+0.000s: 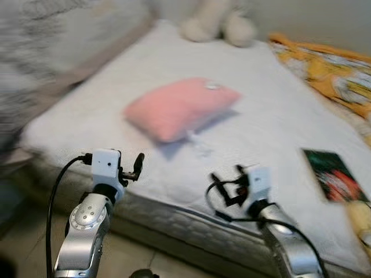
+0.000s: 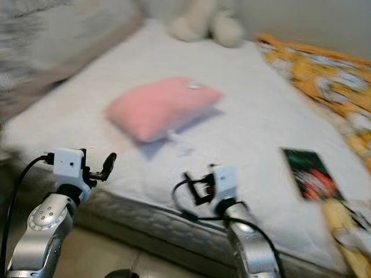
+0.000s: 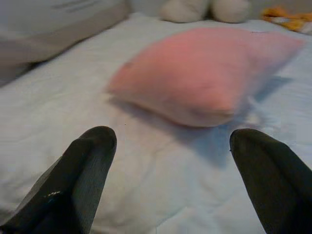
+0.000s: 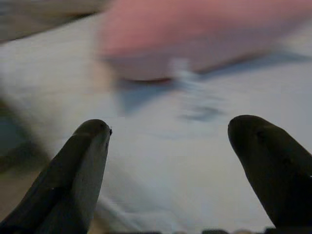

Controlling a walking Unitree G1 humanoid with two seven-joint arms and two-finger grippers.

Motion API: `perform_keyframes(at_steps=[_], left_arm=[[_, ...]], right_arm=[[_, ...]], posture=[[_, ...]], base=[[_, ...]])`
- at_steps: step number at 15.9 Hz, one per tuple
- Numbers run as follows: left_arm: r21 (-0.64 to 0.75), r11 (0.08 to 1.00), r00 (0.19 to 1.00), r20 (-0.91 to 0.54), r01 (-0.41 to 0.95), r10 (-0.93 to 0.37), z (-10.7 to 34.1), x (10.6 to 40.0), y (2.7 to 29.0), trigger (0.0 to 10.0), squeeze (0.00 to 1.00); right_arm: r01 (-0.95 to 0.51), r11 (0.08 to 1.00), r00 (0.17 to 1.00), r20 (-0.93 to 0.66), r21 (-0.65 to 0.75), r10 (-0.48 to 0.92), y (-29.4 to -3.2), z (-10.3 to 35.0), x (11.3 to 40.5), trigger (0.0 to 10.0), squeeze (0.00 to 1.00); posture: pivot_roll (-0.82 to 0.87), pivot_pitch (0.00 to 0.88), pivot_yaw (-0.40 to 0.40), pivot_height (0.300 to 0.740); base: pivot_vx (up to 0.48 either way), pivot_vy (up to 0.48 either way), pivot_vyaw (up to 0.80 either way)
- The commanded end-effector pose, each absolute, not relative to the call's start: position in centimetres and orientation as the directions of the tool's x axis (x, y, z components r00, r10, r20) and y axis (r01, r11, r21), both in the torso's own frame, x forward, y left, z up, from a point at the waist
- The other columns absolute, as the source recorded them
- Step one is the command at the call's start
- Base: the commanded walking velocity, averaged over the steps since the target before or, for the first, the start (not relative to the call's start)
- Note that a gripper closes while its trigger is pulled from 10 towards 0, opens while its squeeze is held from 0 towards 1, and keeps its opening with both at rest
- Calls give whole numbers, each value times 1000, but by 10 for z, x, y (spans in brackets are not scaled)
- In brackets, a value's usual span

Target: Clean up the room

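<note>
whole shot's blurry; plush (image 1: 219, 23) at 12 o'clock loses its top, book (image 1: 331, 174) cover at 3 is unreadable

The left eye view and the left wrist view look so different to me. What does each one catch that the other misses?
The left eye view alone takes in both silver arms, the right pincer and a dark booklet near the bed's right side. The left wrist view alone shows the left pincer close up, its two black fingers spread apart. Both share the pink pillow on the white bed, the cream plush toy beyond it, and the orange blanket.
</note>
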State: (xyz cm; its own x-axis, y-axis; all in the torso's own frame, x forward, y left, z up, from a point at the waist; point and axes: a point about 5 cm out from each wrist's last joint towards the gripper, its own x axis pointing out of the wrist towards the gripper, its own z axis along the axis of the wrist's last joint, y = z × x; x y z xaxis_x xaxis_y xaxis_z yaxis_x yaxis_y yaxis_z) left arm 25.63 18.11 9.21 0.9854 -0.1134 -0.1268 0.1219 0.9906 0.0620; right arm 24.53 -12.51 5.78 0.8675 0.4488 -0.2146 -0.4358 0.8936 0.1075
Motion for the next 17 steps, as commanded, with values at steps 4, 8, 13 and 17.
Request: perform_keyframes(at_steps=[4, 8, 13, 17], left_arm=[[58, 993, 988, -122, 99, -91, 96, 253, 188, 10000, 0], [74, 987, 981, -137, 146, -135, 96, 261, 182, 10000, 0], [105, 983, 984, -107, 152, -141, 104, 273, 183, 10000, 0], [70, 987, 984, -112, 144, -135, 106, 283, 180, 10000, 0]], right_arm=[[-373, 920, 904, -176, 118, 389, -130, 65, 252, 10000, 0], [-289, 947, 931, -193, 138, 312, -142, 62, 261, 10000, 0], [-183, 977, 961, -187, 113, 202, -154, 66, 274, 10000, 0], [-200, 977, 962, -175, 79, 211, -156, 71, 280, 10000, 0]], posture=[[15, 0, -2, 740], [19, 0, -4, 740], [20, 0, -13, 740], [-1, 0, 9, 740]], base=[[225, 0, 800], [0, 0, 0], [0, 0, 0], [162, 0, 400]])
